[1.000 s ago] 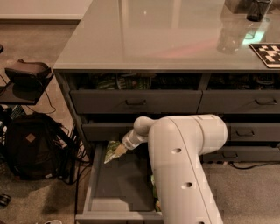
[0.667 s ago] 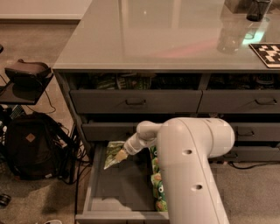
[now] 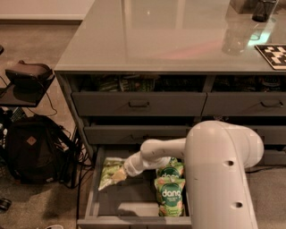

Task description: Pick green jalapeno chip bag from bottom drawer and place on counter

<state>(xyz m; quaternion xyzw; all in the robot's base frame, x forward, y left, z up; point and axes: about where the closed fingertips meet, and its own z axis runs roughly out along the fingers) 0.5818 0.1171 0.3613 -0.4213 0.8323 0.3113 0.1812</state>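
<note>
The room is dim and warm-toned. Light from above glares off the glossy worktop [image 3: 156,40], with a pink streak near its front edge and a greenish patch at right. The open drawer [image 3: 129,201] lies in shadow. In it, the gripper [image 3: 117,175] sits at the left, against a pale bag [image 3: 106,170].

I saw the glossy grey counter [image 3: 170,40] carrying a clear container [image 3: 234,38], a dark cup [image 3: 263,10] and a checkered marker [image 3: 273,56] at its right. The open bottom drawer [image 3: 129,203] held the green jalapeno chip bag [image 3: 107,172] at left, dang bags [image 3: 170,197] beside it. The gripper [image 3: 119,175] was at the chip bag's right edge.
</note>
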